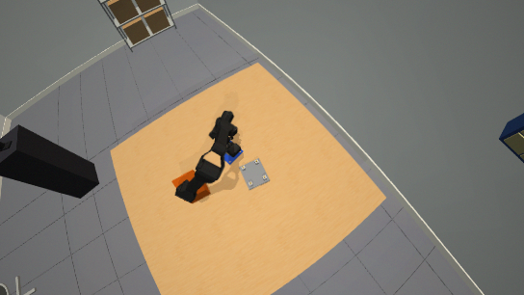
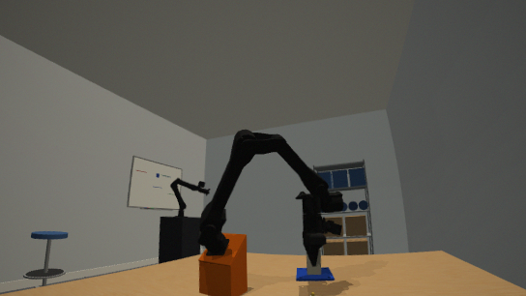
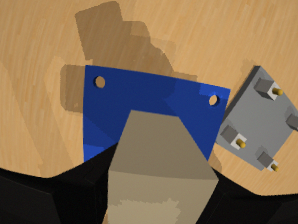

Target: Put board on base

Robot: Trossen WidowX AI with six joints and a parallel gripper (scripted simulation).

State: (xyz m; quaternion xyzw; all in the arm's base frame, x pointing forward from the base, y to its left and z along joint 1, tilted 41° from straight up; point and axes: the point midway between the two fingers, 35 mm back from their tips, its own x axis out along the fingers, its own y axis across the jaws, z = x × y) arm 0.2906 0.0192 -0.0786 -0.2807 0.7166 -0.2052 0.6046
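A wood-grained table (image 1: 289,231) (image 2: 411,271) (image 3: 30,40) stretches across the room, one corner pointing to the top of the overhead view and its lower end cut off by the frame. A grey base (image 1: 253,174) (image 3: 257,117) lies flat on it, well in from the visible edges—its four posts upright. An orange block (image 1: 182,180) (image 2: 222,280) stands between the base and the left edge—apart from both—as shadows fall across the grain.
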